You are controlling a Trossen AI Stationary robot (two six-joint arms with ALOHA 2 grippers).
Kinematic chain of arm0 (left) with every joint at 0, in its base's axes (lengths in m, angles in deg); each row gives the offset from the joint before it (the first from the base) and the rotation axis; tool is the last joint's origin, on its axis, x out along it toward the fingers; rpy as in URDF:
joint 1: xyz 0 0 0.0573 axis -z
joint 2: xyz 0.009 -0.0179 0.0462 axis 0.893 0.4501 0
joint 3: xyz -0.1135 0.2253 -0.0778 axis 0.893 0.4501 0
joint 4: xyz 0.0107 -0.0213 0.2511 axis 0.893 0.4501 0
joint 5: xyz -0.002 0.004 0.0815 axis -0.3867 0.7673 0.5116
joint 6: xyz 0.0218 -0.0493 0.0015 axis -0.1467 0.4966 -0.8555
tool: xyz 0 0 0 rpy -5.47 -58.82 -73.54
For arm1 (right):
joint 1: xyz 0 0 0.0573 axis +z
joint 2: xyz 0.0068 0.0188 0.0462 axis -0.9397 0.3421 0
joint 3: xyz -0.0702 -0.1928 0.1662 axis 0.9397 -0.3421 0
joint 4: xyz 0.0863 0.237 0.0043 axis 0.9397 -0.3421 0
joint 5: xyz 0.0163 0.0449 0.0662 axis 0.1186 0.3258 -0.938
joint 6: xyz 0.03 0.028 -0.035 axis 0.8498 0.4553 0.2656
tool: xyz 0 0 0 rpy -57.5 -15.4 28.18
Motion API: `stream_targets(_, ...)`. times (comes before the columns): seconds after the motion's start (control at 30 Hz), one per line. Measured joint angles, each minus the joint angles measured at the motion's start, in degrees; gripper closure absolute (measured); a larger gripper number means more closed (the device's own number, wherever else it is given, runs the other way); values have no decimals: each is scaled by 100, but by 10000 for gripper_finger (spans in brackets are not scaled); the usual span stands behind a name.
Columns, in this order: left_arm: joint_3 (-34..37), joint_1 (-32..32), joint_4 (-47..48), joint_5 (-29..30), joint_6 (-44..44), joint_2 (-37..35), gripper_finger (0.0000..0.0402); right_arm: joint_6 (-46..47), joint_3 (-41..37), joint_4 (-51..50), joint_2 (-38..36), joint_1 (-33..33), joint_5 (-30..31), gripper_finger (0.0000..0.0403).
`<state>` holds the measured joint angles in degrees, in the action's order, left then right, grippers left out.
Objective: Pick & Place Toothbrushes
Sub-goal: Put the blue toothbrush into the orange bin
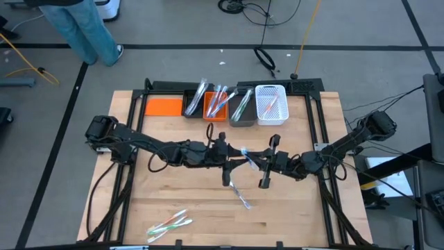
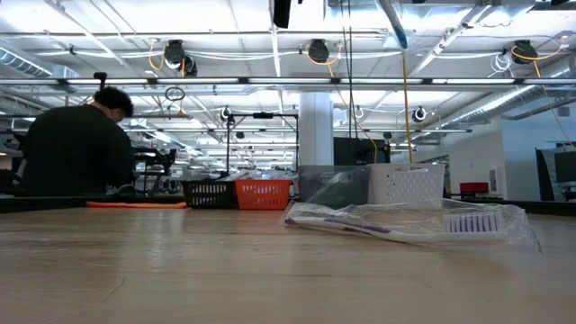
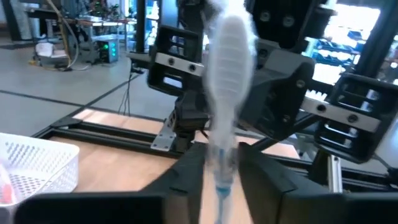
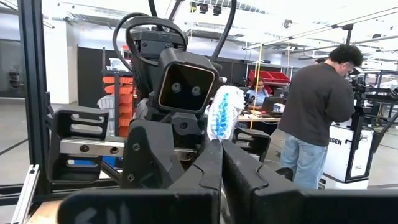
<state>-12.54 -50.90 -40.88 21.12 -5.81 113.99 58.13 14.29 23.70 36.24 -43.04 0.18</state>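
Meeting mid-surface, the left gripper [image 1: 227, 154] and right gripper [image 1: 266, 161] both close on one wrapped toothbrush [image 1: 244, 155] held between them. In the left wrist view we see its pale head [image 3: 227, 50] standing above narrow-set fingers [image 3: 186, 174]. In the right wrist view its blue-bristled end [image 4: 224, 113] pokes out above that arm's fingers [image 4: 208, 171], which are pressed tight together.

A second toothbrush [image 1: 238, 194] lies flat on the surface [image 1: 291, 215] just in front of the grippers; the low view shows it in clear wrap [image 2: 409, 222].

A small cluster of toothbrushes [image 1: 170, 223] sits near the front edge, left of centre, well apart from both arms.

Along the far edge we see a row of bins: orange tray [image 1: 163, 106], black bin [image 1: 194, 104], orange bin [image 1: 216, 105], grey bin [image 1: 242, 108], white basket [image 1: 270, 104]; the last four hold toothbrushes.

Open surface shows at front right and between the arms and the bins. A person [image 1: 83, 28] stands on the floor beyond the far left corner.
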Motion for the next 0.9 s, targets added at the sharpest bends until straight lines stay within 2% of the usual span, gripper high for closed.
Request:
stream_targets(0.17,0,-2,-19,-89,-120,0,386,0,0,-4,0,2,-9,403)
stream_targets(0.57,0,-2,123,28,-130,0,396,7,2,-309,-2,0,19,393)
stream_targets(0.7,0,-2,139,29,-129,0,396,4,2,-361,-2,0,110,352)
stream_targets(0.9,-1,-2,471,238,-129,0,396,-33,2,-512,0,0,389,257)
